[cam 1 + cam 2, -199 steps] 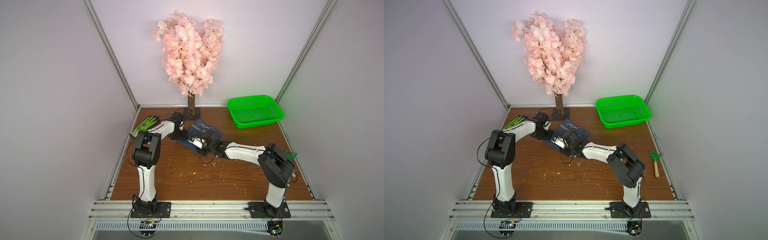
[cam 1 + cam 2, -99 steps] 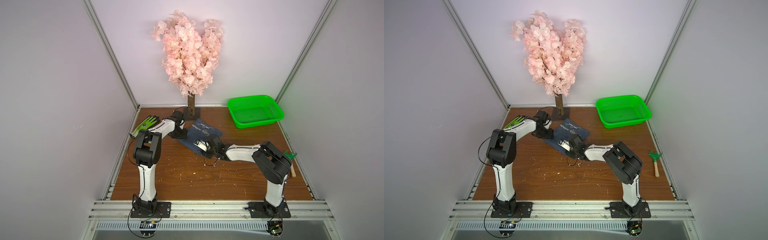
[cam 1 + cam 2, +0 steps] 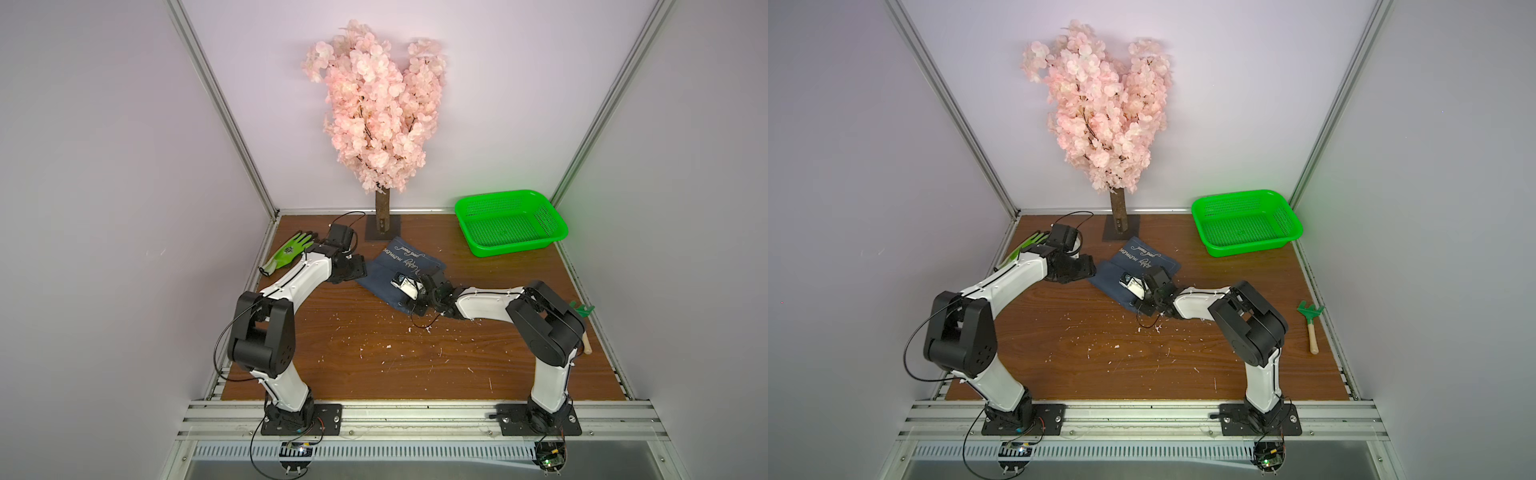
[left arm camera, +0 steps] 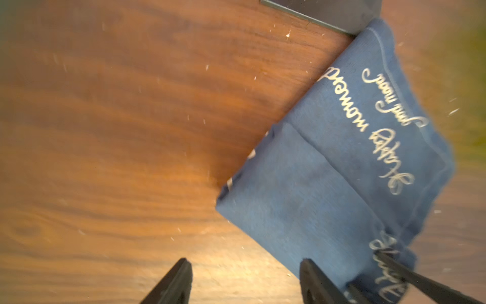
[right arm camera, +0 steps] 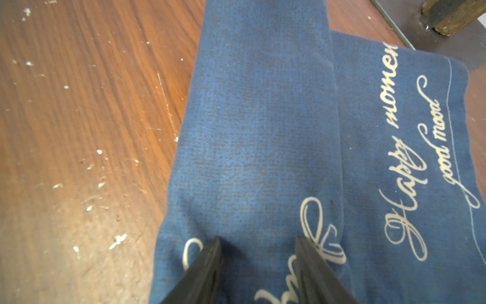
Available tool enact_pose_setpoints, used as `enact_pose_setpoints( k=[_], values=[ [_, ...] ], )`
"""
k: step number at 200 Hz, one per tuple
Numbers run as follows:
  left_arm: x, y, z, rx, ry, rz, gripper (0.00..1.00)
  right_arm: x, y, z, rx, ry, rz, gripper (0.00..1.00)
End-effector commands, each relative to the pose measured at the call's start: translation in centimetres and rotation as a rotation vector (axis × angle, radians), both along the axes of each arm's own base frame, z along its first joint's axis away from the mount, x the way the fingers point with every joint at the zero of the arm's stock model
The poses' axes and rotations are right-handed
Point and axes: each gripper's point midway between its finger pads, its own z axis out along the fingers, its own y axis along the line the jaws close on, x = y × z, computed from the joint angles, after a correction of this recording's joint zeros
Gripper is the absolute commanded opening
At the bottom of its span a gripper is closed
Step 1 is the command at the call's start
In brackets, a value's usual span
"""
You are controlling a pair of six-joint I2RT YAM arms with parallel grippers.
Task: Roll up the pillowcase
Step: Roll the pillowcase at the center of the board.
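The navy pillowcase (image 3: pixel 409 266) with white cursive lettering lies on the wooden table (image 3: pixel 374 365) just in front of the tree, its near-left part rolled into a thick band (image 5: pixel 263 131). My right gripper (image 5: pixel 257 240) sits at the near-right end of that band (image 3: pixel 409 301), jaws apart, with the fabric under and between the fingers. My left gripper (image 4: pixel 244 263) is at the band's far-left end (image 3: pixel 360 272) and is open. One of its fingers is over bare wood, the other over the pillowcase (image 4: pixel 328 171) edge.
A pink blossom tree (image 3: pixel 374 104) on a dark base plate (image 3: pixel 382 232) stands right behind the cloth. There is a green basket (image 3: pixel 511 226) at the back right and a lime-green glove (image 3: pixel 291 251) at the back left. A small rake (image 3: pixel 1310 320) lies by the right edge, and white crumbs (image 3: pixel 415 328) are scattered mid-table.
The right gripper has shifted slightly along the rolled band toward its near end and its jaws have spread. The left gripper has eased back a little off the fabric.
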Motion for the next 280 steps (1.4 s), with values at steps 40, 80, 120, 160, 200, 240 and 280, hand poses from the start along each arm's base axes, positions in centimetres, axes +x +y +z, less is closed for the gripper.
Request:
enact_pose_setpoints(
  k=[40,80,120,160,200,240,280],
  values=[
    [0.4,-3.4,-2.5,-0.431,-0.168,0.194,0.69,-1.2,-0.8,-0.3,-0.023,0.057,-0.001,0.56],
    [-0.2,-3.7,-4.5,-0.501,-0.162,0.219,0.69,-1.0,-1.1,-0.3,-0.050,0.048,-0.002,0.57],
    [0.0,-4.6,-6.4,-0.564,-0.132,0.211,0.64,-0.8,-1.2,-0.1,-0.062,0.048,-0.004,0.57],
    [0.5,-4.3,-6.6,-0.588,-0.120,0.218,0.41,-0.5,-0.8,1.0,-0.044,0.030,0.004,0.61],
    [0.7,-4.1,-6.1,-0.553,-0.069,0.229,0.19,-1.2,1.0,5.9,-0.007,-0.089,0.051,0.77],
    [1.3,-4.2,-4.8,-0.492,0.002,0.213,0.05,-3.1,3.4,8.4,-0.114,-0.290,0.101,0.79],
    [1.5,-4.2,-3.4,-0.451,0.063,0.196,0.01,-2.5,4.1,7.1,-0.287,-0.435,0.071,0.81]
  ],
)
